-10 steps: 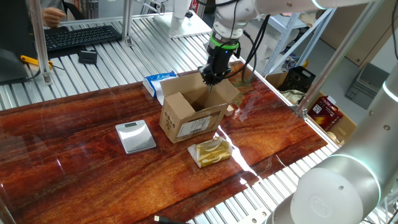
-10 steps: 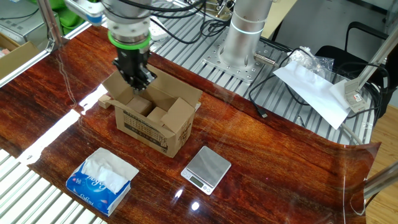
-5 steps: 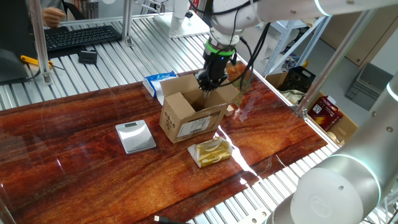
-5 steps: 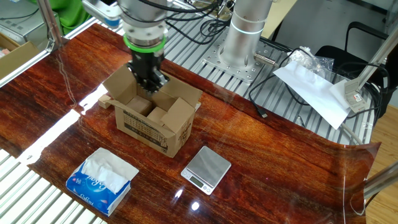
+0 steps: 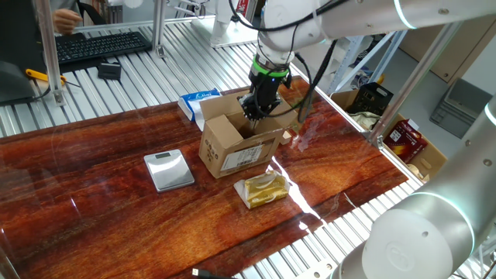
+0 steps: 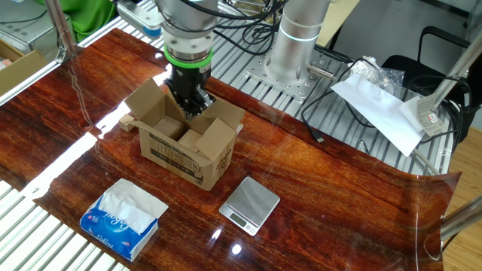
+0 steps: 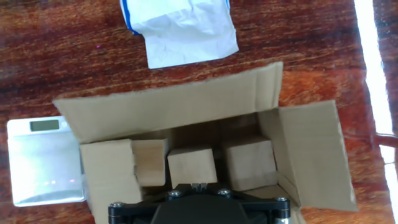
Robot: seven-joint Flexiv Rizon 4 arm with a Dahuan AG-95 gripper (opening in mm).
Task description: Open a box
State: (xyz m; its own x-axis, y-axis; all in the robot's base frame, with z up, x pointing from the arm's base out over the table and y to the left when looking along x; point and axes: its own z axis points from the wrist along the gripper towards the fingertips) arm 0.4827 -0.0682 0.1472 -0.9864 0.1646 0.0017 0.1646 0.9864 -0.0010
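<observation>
The box [image 5: 236,145] is a small brown carton with a white label on its side, standing mid-table. It also shows in the other fixed view [image 6: 183,145] and in the hand view [image 7: 186,115]. Its top flaps are spread outward, except one leaning inward on the scale's side, and several small brown cardboard blocks lie inside. My gripper [image 5: 253,115] hangs over the box's opening, pointing down. In the other fixed view the gripper [image 6: 193,110] is just above the opening. In the hand view the gripper [image 7: 198,185] has its fingertips pressed together and holds nothing.
A blue-and-white tissue packet [image 5: 197,100] lies behind the box and shows in the other fixed view [image 6: 123,218]. A silver scale [image 5: 169,170] sits to the box's left. A gold foil pack [image 5: 263,189] lies in front. The arm's base [image 6: 297,45] stands at the table's edge.
My gripper has moved sideways over the box's opening, leftward in one fixed view and rightward in the other. The box and its flaps have stayed in place.
</observation>
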